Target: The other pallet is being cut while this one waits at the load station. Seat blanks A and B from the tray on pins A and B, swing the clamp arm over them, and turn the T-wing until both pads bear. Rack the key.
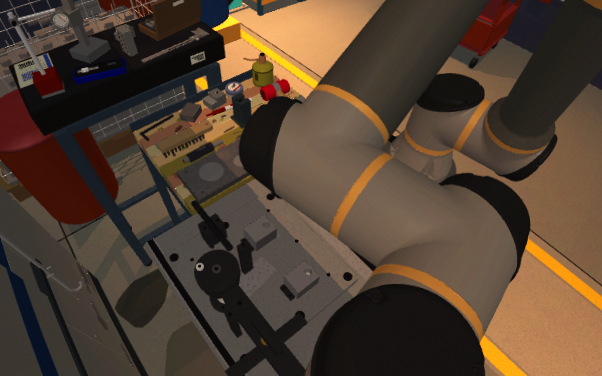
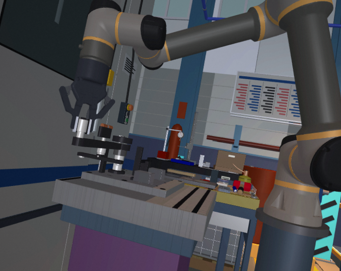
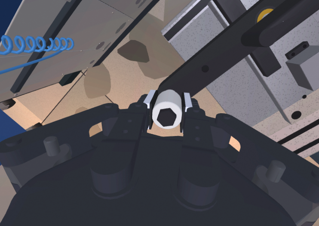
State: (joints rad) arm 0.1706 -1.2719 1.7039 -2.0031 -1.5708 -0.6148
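A pale steel knob (image 3: 166, 112) with a hexagonal socket in its top stands up from the outer end of the black clamp arm (image 2: 102, 142), which reaches out past the pallet's edge. On the grey pallet, two grey blanks (image 1: 261, 232) (image 1: 301, 278) sit on the plate, beside the black round hub (image 1: 216, 270) and the T-shaped bar (image 1: 267, 337). I cannot tell whether the blanks rest on their pins. My gripper (image 3: 166, 110) (image 2: 82, 124) comes straight down over the knob and is closed on it.
My own arm (image 1: 392, 200) hides the right half of the pallet in the side camera. Behind the pallet a tray table (image 1: 202, 145) carries small parts, a red drum (image 1: 42, 160) stands left of it, and a blue coiled hose (image 3: 36, 44) hangs by the machine wall.
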